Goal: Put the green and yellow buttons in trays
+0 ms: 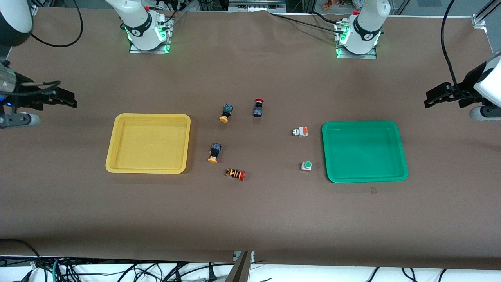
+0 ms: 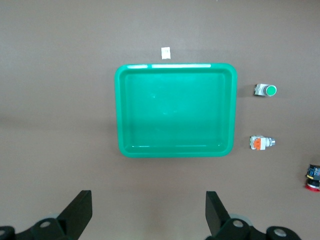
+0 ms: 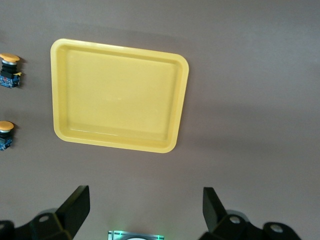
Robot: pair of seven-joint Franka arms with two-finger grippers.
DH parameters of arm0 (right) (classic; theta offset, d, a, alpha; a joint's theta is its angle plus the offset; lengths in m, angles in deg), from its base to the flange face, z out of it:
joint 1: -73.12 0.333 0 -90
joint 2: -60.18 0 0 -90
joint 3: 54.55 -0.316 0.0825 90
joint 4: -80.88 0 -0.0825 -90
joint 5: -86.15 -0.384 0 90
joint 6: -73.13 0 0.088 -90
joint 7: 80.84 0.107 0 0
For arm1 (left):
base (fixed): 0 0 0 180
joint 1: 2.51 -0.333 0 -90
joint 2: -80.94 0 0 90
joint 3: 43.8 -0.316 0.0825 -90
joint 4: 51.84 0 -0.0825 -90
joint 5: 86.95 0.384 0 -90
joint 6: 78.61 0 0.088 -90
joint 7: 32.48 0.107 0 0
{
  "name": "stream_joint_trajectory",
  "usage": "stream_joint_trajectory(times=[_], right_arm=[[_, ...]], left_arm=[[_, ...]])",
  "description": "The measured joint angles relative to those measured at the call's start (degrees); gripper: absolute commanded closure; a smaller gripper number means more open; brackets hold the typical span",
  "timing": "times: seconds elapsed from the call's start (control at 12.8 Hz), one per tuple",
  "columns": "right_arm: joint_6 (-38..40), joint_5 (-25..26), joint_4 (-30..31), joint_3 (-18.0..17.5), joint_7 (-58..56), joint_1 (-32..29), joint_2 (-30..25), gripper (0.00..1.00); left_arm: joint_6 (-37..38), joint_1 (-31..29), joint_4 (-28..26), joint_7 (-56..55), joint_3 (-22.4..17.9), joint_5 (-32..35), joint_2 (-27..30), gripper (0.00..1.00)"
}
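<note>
Glossy plastic yellow tray point(image 1: 117, 156) and green tray point(image 1: 399, 156) on matt brown paper-like table cover point(image 1: 250, 219).

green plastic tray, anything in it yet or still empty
Empty. The green plastic tray shows only bare floor in the front and left wrist views; the green-capped button lies on the table beside it.

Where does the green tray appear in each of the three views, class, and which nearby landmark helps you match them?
Front view: green tray lies toward the left arm's end of the table.
Left wrist view: it fills the picture's middle.
Right wrist view: not in it.
Shared landmark: the green-capped button beside the tray, apart from its rim.
</note>
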Motion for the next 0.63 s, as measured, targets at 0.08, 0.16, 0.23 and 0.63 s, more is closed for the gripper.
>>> stream_joint_trajectory(times=[0.08, 0.16, 0.23, 0.63], right_arm=[[-1.27, -0.65, 0.08, -0.23, 0.0, 0.51, 2.05, 0.0], [-2.99, -2.47, 0.18, -0.39, 0.09, 1.41, 4.43, 0.0], [-4.99, -4.15, 0.39, -0.43, 1.87, 3.04, 6.87, 0.0], [-23.38, -6.5, 2.35, -0.89, 27.24, 17.44, 18.76, 0.0]], left_arm=[[0.21, 0.1, -0.06, -1.34, 0.16, -0.02, -0.55, 0.0], [0.23, 0.5, -0.1, -4.06, 0.31, -0.1, -1.39, 0.0], [0.23, 1.09, -0.13, -8.3, 0.61, -0.15, -2.36, 0.0], [-3.07, 6.64, 0.42, -34.11, 1.43, -0.16, -10.32, 0.0]])
